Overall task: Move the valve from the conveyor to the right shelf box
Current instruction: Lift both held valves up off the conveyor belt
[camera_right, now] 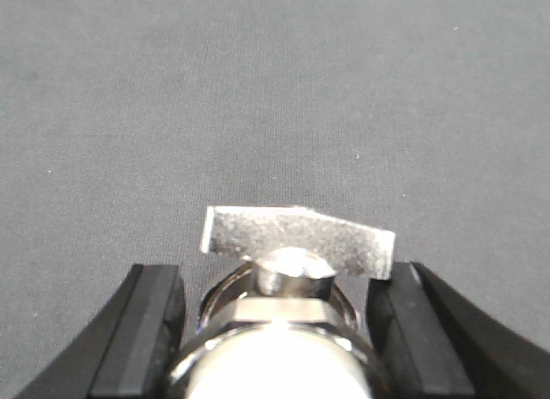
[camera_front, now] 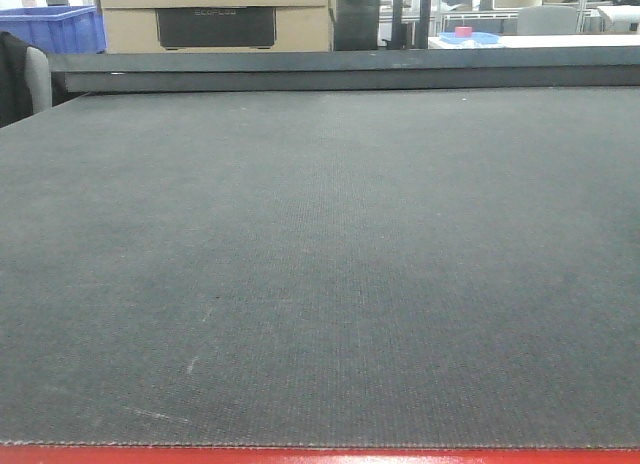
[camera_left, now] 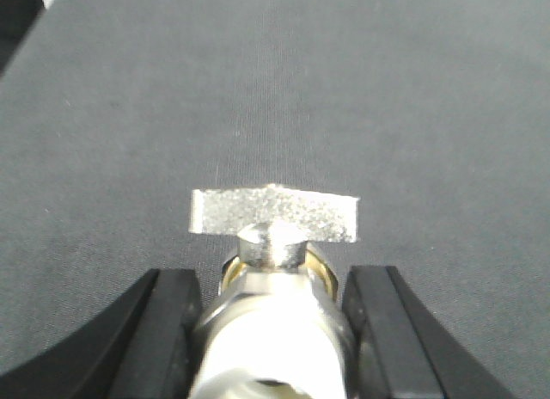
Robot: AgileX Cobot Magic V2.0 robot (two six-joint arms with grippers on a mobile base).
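Across the conveyor [camera_front: 320, 264], the front view shows only dark grey woven belt with pale scuffs. It runs from the red edge strip [camera_front: 320, 455] on the near side to the dark rail [camera_front: 340, 72] on the far side. No valve lies on the belt in that view, and neither arm appears there. Beyond the rail stand a cardboard box [camera_front: 215, 24] and a blue crate [camera_front: 50, 29]. The right shelf box cannot be identified in any view.

Over the conveyor, each wrist view shows one valve. The left jaws are clenched on the left valve [camera_left: 271, 330], pressing both flanks of its bright round body. The right jaws grasp the right valve [camera_right: 275, 347] in the same manner. Whether either valve rests on the belt or hangs clear of it cannot be told.

Probable faults from this state:

- Slip. The bodies look smooth and rounded. A quick swing away from the conveyor could let a valve roll or slide out of the jaws.
- Snag. The left handle [camera_left: 273, 214] and the right handle [camera_right: 296, 240] project ahead of the jaws, the right one slightly tilted. Either could catch a box wall on entry.
- Collision. With both arms loaded and one destination, their paths off the conveyor may cross.
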